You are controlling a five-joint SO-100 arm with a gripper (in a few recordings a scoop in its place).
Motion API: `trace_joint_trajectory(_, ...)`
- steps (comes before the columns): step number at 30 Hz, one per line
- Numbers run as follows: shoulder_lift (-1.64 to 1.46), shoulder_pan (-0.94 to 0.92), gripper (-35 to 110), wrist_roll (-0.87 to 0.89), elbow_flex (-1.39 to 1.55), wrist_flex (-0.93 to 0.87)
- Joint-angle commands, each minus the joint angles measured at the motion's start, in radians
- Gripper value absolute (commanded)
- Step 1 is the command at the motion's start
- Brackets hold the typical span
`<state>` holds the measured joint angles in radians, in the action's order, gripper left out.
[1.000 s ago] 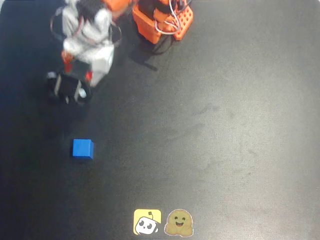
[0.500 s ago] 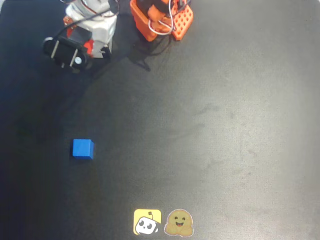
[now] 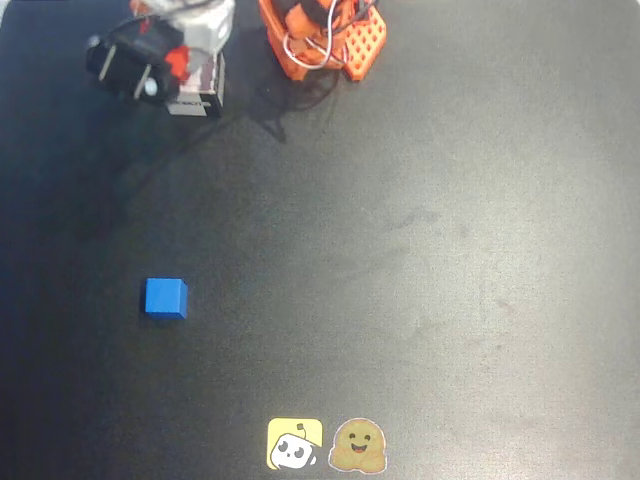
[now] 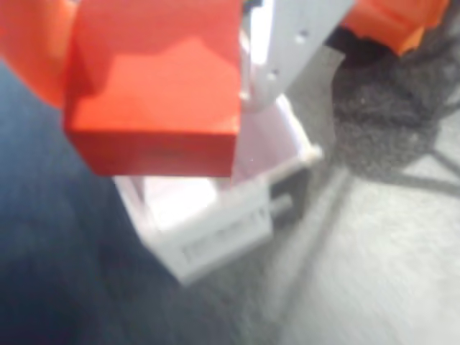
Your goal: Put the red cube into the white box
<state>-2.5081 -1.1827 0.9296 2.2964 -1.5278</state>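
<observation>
Gripper [image 4: 162,79] closed on the red cube [image 4: 154,90], clamped on opposite flat faces between an orange finger [image 4: 32,43] and a white one [image 4: 287,43], held just above the open white box [image 4: 215,215]. Cube judged rigid, light and smooth-sided, so a square grip should hold. Blue cube [image 3: 165,298] lies well apart on the black table [image 3: 420,250].

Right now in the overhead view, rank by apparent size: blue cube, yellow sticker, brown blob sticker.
1. Yellow sticker and brown blob sticker: look about alike, so I won't rank them.
2. Blue cube: smallest.
</observation>
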Motion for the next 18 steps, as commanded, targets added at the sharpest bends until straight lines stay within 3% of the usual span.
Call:
trace_joint_trajectory(1, -0.061, -0.025, 0, -0.015, 0.026, -0.009)
trace_joint_trajectory(18, -0.104, -0.080, 2, -0.035, 0.170, 0.072)
